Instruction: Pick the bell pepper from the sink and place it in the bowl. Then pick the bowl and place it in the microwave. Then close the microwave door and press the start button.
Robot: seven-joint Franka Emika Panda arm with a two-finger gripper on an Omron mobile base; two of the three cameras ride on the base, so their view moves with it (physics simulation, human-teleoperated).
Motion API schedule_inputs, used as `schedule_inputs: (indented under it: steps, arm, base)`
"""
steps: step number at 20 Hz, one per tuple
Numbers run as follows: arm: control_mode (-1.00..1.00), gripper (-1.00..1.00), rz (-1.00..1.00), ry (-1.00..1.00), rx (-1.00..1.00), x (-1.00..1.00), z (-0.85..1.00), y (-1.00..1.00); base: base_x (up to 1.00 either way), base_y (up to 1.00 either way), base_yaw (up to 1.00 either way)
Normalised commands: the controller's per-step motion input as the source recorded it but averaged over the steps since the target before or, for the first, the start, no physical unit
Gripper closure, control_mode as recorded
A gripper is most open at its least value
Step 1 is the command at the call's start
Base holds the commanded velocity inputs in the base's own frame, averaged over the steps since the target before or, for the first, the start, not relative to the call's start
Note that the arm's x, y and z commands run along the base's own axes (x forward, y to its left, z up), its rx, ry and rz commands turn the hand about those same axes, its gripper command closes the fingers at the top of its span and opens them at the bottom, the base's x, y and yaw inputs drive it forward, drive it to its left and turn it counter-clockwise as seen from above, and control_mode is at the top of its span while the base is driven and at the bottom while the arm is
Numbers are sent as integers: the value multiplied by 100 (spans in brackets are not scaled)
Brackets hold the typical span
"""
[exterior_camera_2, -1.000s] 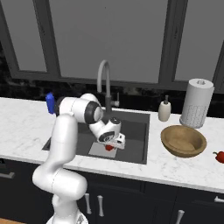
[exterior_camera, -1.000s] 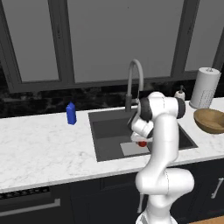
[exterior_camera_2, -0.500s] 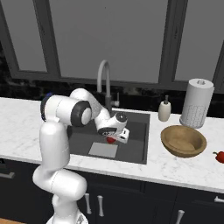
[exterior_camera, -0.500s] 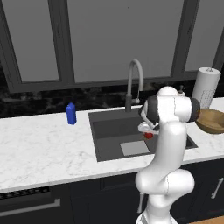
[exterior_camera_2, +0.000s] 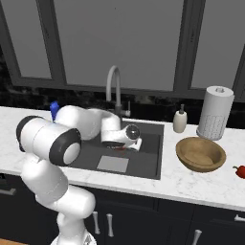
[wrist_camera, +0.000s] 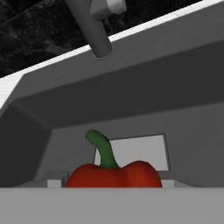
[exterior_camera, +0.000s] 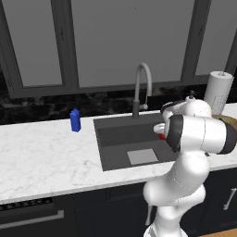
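Note:
My gripper (exterior_camera_2: 127, 145) hangs over the dark grey sink (exterior_camera_2: 149, 159), shut on the red bell pepper (exterior_camera_2: 120, 148). In the hand view the bell pepper (wrist_camera: 114, 175) sits low between the fingers, green stem up, above the sink's (wrist_camera: 131, 87) pale square patch. From the left base the gripper (exterior_camera: 161, 134) shows at the sink's (exterior_camera: 120, 135) right side, with a sliver of the bell pepper (exterior_camera: 161, 137). The tan wooden bowl (exterior_camera_2: 201, 154) stands empty on the counter right of the sink; the arm partly hides the bowl (exterior_camera: 229, 121). The microwave and its door are out of view.
The arched faucet (exterior_camera_2: 114, 88) rises behind the sink. A soap dispenser (exterior_camera_2: 180, 119) and paper towel roll (exterior_camera_2: 215, 112) stand behind the bowl. A second red vegetable (exterior_camera_2: 240, 171) lies at the counter's right edge. A blue bottle (exterior_camera: 75, 120) stands left of the sink.
The gripper has risen from the sink floor with the bell pepper and shifted a little to the right, and the arm's elbow has swung round.

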Motion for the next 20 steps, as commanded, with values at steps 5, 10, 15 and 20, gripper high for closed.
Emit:
schedule_inputs:
  steps: [5,10,15,20]
  arm:
    - [-100,100,-1,-6,2,-34,100,-20]
    - [-100,100,-6,-1,0,-27,100,-16]
    - [-100,100,-15,4,0,-23,96,-27]
    - [-100,100,-23,13,-2,-14,61,-38]
  base:
    - [0,0,0]
    - [0,0,0]
    - [0,0,0]
    - [0,0,0]
